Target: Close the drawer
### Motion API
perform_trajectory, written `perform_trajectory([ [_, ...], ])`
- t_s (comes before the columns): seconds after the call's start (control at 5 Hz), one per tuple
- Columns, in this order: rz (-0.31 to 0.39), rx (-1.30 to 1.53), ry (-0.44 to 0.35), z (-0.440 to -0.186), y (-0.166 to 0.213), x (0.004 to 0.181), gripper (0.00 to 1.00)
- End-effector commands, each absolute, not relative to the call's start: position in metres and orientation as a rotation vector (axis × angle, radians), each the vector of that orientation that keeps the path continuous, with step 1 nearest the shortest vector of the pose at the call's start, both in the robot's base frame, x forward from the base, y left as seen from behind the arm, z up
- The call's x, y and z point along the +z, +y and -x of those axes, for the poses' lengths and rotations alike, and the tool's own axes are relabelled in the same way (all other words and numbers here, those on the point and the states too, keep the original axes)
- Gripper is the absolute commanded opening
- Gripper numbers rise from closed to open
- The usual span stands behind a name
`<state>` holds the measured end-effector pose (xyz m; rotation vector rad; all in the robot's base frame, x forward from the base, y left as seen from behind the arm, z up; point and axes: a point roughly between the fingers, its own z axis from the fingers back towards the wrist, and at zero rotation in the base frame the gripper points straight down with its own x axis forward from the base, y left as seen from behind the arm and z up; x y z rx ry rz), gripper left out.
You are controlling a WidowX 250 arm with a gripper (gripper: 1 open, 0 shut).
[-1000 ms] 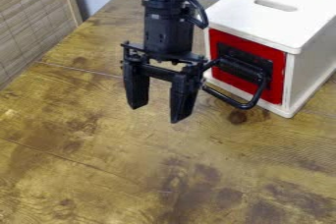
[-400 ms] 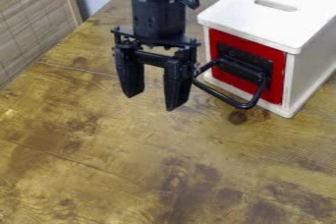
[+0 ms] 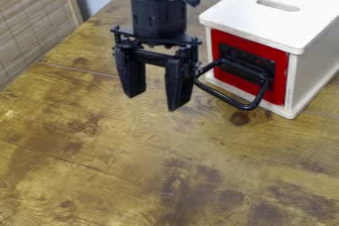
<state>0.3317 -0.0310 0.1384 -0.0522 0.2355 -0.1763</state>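
Note:
The drawer [image 3: 247, 67] is a red front with a black panel, set in a white box [image 3: 281, 22] at the right. Its large black loop handle [image 3: 233, 89] sticks out toward the left front. The drawer front looks close to flush with the box. My gripper [image 3: 153, 94] hangs just left of the handle, above the table, with its two black fingers [image 3: 131, 77] spread apart and pointing down. It is open and holds nothing. The right finger stands next to the handle's left end; I cannot tell if they touch.
The wooden table [image 3: 119, 170] stretches to the front and left. A woven blind [image 3: 34, 17] stands at the far left. The white box has a slot [image 3: 279, 5] in its top.
My gripper has moved to the left and a little toward the back, away from the handle's front. The drawer and box have not moved. The fingers stay open.

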Motion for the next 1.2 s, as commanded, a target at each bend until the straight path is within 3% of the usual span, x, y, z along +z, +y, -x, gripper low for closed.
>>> perform_trajectory([
  [0.0, 0.057, -0.158, 0.139, -0.3321, -0.0259, 0.1644, 1.0],
  [1.0, 0.077, -0.155, 0.111, -0.3315, -0.0281, 0.1658, 1.0],
])
